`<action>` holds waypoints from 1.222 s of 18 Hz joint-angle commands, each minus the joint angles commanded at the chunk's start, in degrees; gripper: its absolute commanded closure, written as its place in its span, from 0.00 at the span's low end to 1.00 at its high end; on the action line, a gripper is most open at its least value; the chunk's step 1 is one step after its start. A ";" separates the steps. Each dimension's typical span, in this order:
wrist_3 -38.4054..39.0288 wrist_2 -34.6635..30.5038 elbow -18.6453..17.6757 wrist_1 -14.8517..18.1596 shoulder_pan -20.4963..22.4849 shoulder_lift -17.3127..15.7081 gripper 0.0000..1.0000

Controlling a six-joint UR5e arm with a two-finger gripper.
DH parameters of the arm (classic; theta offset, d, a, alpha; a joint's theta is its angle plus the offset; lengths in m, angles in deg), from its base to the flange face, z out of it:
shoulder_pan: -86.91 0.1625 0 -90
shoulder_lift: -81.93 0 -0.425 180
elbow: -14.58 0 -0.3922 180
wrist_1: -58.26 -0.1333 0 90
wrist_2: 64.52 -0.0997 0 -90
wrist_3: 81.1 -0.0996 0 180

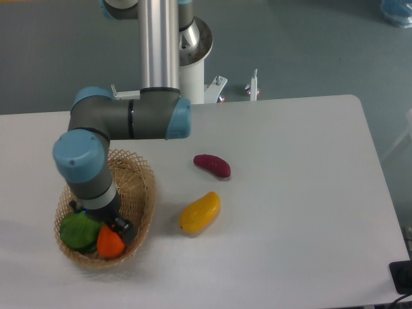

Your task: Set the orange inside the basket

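Orange-red orange (110, 244), tan woven basket (143, 193), white table (290, 206)

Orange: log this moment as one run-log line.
orange in basket | gripper at orange, jaw state unclear | green item beside it

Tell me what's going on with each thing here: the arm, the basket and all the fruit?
Small round orange-red fruit: inside the basket, at the arm's tip.
Oval woven wicker basket: upright on the table, holding two items.
Green leafy vegetable: lying in the basket.
Robot fingers: down in the basket beside the orange fruit; open or shut is unclear.
Elongated yellow mango-shaped fruit: lying on the table.
Dark purple oblong vegetable: lying on the table.
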 joint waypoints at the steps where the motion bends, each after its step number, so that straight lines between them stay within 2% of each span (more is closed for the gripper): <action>1: 0.26 0.09 0.09 -0.35 0.09 0.00 0.05; 2: 0.53 0.09 0.09 -0.88 0.09 -0.17 0.00; 7: 3.59 0.44 1.06 -1.94 0.09 -0.70 0.00; 9: 6.40 0.18 0.89 -4.20 0.61 -0.09 0.00; 10: 8.77 0.00 0.19 -8.22 1.83 0.00 0.00; 11: 10.01 0.09 0.01 -9.92 3.15 -0.17 0.00; 17: 10.11 0.44 1.06 -10.20 11.59 -1.23 0.00; 20: 9.41 0.09 -0.08 -9.85 17.29 -3.33 0.00; 22: 5.13 0.35 -1.22 -9.59 21.33 -5.44 0.00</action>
